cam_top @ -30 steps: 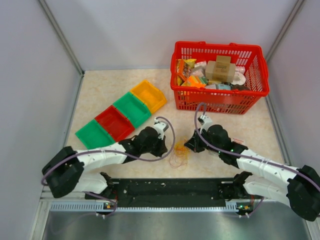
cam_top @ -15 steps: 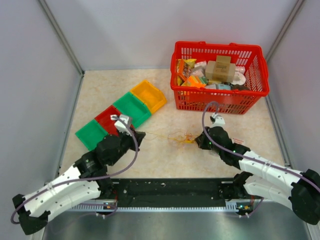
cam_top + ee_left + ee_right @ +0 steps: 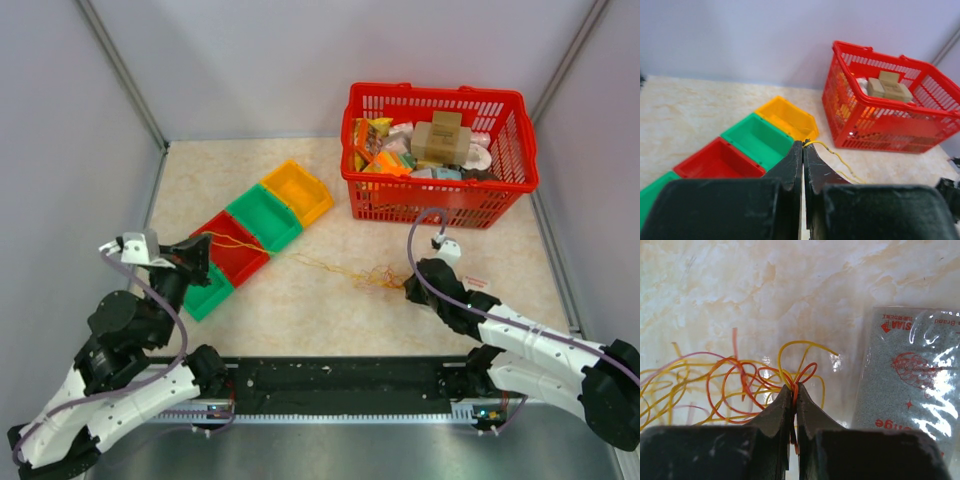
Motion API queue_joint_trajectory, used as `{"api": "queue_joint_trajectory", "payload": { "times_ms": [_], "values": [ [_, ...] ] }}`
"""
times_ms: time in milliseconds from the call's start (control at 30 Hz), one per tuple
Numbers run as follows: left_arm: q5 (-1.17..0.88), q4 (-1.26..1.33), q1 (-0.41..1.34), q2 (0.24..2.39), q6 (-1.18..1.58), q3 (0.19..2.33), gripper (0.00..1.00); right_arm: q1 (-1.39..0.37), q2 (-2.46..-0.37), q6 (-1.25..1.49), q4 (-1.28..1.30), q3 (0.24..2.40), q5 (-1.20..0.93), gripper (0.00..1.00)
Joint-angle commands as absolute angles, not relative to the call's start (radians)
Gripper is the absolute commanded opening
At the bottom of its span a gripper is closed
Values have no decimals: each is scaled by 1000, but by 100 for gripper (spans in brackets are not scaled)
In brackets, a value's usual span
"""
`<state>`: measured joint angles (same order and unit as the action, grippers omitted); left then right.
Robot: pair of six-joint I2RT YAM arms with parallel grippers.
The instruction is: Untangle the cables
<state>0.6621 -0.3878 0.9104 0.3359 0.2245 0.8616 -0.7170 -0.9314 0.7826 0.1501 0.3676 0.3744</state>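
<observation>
counter (image 3: 300, 315) layout in the top view: red basket (image 3: 430, 200) upper right, row of bins (image 3: 262, 215) running diagonally from centre-left up toward the basket, both arms along the bottom edge. The cables (image 3: 372, 275) sit right of centre on bare counter, below the basket's front wall and well apart from the bins. It's a small flat clump of mixed orange, yellow and red loops. Key geometry: the bundle is drawn out along a line running left to right across the frame, dropping slightly toward the right. The knot is at the right end, and one yellow strand (image 3: 816, 143) leads off leftward over the red bin (image 3: 228, 255). The right tool (image 3: 793, 392) is the near one, clenched right on the knot with orange and red loops pinched between its tips. In its wrist view the other loops fan out to the left of frame, and a grey printed sachet (image 3: 910, 375) lies just beside on the right; can't tell if the loops touch it. The left tool (image 3: 803, 146) is the far one, at the left edge of the top view, raised by the bins, jaws closed on the end of that yellow strand, which droops toward lower right in its wrist view. So the bundle lies between the two tools, with its axis along the line joining them. My read: next move is a pull-apart along that axis, right tool anchoring, left tool travelling leftward. Risk: the strand looks slack, and the knot could cinch instead of opening.
</observation>
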Motion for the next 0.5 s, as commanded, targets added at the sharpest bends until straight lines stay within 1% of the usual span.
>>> {"api": "queue_joint_trajectory", "payload": {
  "times_ms": [0,133,300,367,467],
  "values": [
    [807,-387,907,302,77,942,0,-706,-922,787,167,371,433,0],
    [909,-370,907,272,-50,997,0,-704,-922,788,169,368,443,0],
    [963,-310,907,218,-179,1052,0,-699,-928,792,169,364,451,0],
    [953,-317,907,207,-180,1066,0,-698,-931,790,169,365,449,0],
    [870,-354,907,215,-138,1062,0,-698,-948,741,149,377,402,0]
  ]
}}
